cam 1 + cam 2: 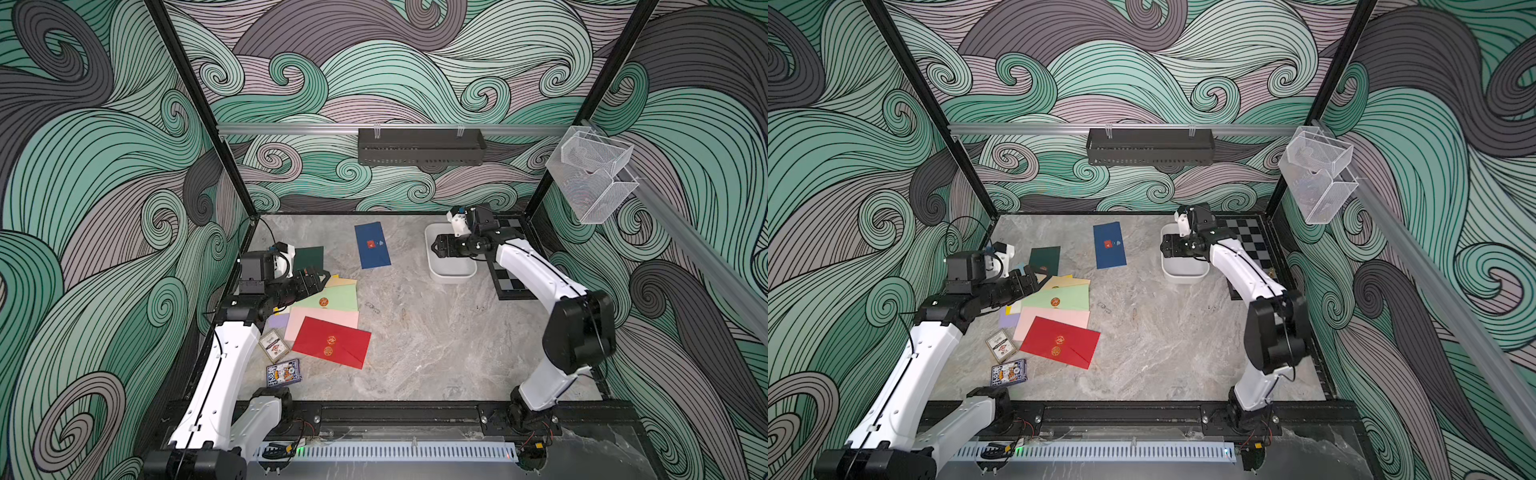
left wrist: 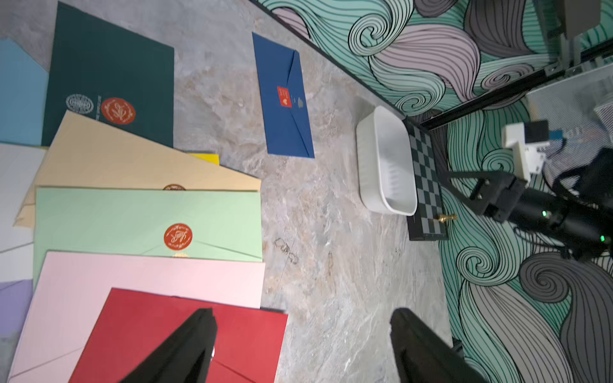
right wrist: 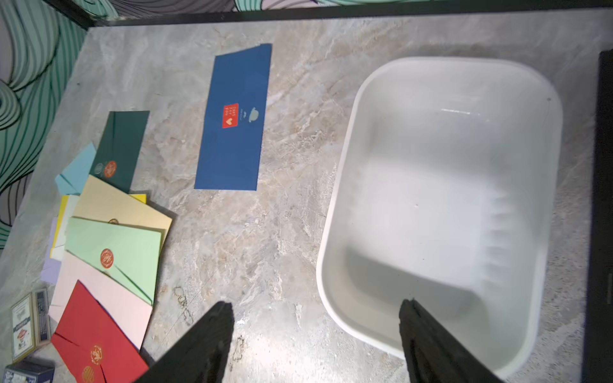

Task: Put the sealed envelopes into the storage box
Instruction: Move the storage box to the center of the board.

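Where swirled walls (image 1: 415, 62) end, marbled tabletop (image 1: 436, 340) lies.

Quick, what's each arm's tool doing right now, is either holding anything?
Left tool: open, holding nothing.
Right tool: open, holding nothing.

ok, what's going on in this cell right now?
Nothing is packed yet: the storage box is empty. The left gripper hovers open over the fanned pile of sealed envelopes. The right gripper hangs open over the storage box's rim. A dark blue envelope lies alone between pile and box.
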Controlling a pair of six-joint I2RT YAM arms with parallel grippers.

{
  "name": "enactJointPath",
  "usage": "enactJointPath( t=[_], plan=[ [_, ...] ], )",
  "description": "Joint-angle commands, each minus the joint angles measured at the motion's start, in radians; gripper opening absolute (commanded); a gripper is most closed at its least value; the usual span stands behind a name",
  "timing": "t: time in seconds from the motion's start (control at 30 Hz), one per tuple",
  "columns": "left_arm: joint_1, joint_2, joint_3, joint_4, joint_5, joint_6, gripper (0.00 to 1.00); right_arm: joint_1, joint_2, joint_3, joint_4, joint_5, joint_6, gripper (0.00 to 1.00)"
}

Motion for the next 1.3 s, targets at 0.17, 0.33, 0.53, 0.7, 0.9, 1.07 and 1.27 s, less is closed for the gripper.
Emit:
enactJointPath(
  t=[0.17,0.33,0.53,0.7,0.9,1.07,1.27],
  plan=[
    [0.002,-0.018,-0.034,-0.034,0.006,0.049,0.83,0.024,0.280,0.251,-0.136,0.072,-0.049,0.77],
    [0.002,-0.030,-0.044,-0.040,0.004,0.053,0.80,0.027,0.425,0.392,-0.176,0.090,-0.077,0.67],
    [0.002,-0.054,-0.051,-0.042,-0.008,0.056,0.80,0.029,0.523,0.501,-0.214,0.095,-0.123,0.42],
    [0.002,-0.065,-0.056,-0.038,-0.002,0.059,0.79,0.043,0.509,0.491,-0.234,0.072,-0.153,0.16],
    [0.001,-0.066,-0.058,-0.042,-0.012,0.056,0.79,0.069,0.370,0.316,-0.237,-0.015,-0.210,0.04],
    [0.002,-0.071,-0.064,-0.036,-0.016,0.051,0.79,0.158,0.142,0.013,-0.225,-0.061,-0.442,0.03],
    [0.001,-0.059,-0.067,-0.034,-0.005,0.047,0.79,0.284,-0.142,-0.339,-0.180,-0.077,-0.680,0.04]
  ],
)
